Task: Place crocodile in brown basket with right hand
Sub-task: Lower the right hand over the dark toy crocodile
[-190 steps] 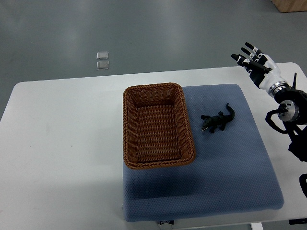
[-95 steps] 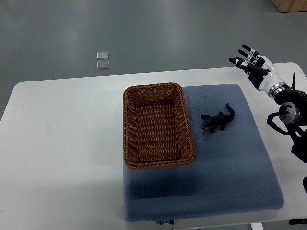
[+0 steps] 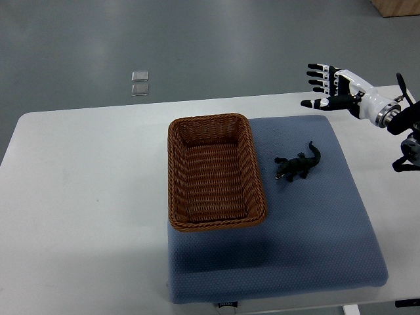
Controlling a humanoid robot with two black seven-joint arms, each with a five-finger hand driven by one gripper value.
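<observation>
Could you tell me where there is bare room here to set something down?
The white table left of the brown basket is bare, as is the near half of the blue mat. The strip between basket and crocodile is tight. The open right hand hovers near the mat's far right corner.

Swung the right hand (image 3: 335, 85) from fingers-up to fingers pointing toward picture-left; shifted it leftward at about the same height, above the table's (image 3: 85, 197) far edge near the blue mat's (image 3: 315, 216) corner; raised the forearm along the right edge, leaving less arm in view.
</observation>
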